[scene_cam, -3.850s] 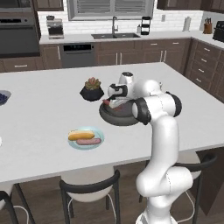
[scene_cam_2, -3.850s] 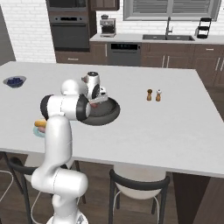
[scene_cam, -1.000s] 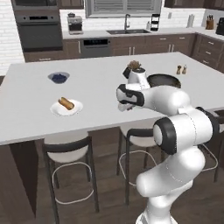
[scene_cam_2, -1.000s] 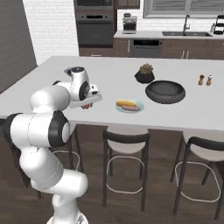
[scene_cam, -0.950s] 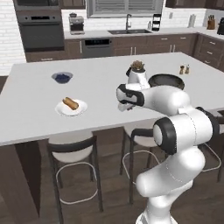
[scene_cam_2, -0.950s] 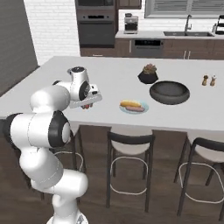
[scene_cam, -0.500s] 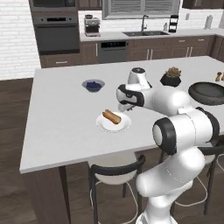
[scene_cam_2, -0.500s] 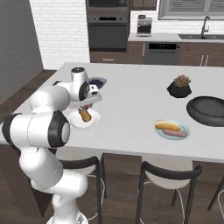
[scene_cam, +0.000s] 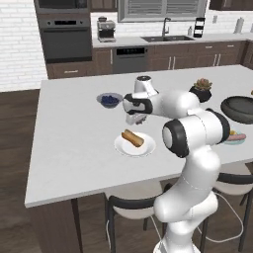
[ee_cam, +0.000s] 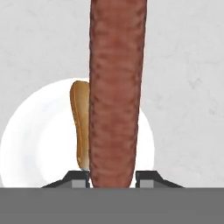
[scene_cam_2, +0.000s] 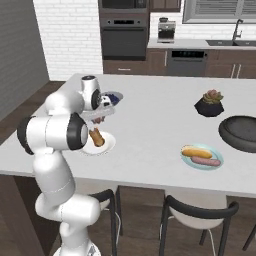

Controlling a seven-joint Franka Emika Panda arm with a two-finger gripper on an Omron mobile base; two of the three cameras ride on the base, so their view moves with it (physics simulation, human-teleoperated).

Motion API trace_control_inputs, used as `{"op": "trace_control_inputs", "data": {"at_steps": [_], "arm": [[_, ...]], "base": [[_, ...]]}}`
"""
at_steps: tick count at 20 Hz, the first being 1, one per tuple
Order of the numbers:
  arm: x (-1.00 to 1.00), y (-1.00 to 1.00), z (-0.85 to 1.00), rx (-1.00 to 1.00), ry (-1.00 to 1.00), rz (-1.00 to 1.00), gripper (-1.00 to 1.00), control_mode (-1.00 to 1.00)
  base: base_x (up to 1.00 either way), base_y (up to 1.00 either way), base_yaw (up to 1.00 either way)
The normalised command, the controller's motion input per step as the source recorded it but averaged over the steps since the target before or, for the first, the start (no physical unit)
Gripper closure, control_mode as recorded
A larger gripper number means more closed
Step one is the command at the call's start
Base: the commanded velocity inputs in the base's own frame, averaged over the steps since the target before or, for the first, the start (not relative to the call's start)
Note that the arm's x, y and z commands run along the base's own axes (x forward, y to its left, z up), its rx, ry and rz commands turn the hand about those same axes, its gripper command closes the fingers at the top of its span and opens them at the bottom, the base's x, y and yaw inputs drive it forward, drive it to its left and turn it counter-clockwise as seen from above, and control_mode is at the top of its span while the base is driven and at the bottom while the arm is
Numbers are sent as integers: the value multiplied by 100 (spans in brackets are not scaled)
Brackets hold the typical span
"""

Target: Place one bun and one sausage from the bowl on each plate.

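My gripper (ee_cam: 112, 177) is shut on a long reddish-brown sausage (ee_cam: 116, 87), which hangs straight over the white plate (ee_cam: 30, 144). A tan bun (ee_cam: 79, 122) lies on that plate, just left of the sausage in the hand view. From the base, the gripper (scene_cam: 134, 118) hovers a little above the white plate (scene_cam: 123, 148) and its bun (scene_cam: 132, 138). The pale blue-green plate (scene_cam_2: 202, 156) carries a bun (scene_cam_2: 196, 152) and a sausage (scene_cam_2: 205, 161). The wide dark grey bowl (scene_cam_2: 242, 132) sits at the far right.
A small bowl of blue berries (scene_cam: 109, 99) stands just behind the gripper. A black pot with a succulent (scene_cam_2: 212, 104) is beyond the blue-green plate. Stools line the island's near edge, and the counter's left end is close to the white plate.
The base has driven left along the island, so the whole scene has shifted right. The gripper stays shut on the sausage and now hangs over the white plate.
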Motion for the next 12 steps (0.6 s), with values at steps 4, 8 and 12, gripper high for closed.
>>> {"op": "trace_control_inputs", "data": {"at_steps": [4, 8, 12], "arm": [[-76, 9, -61, 0, 8, 4, 100, -100], [-100, 5, -58, 0, 0, 1, 100, -100], [-22, 54, -11, 0, 0, 0, 100, -100]], "base": [[0, 0, 0], [0, 0, 0], [0, 0, 0]]}}
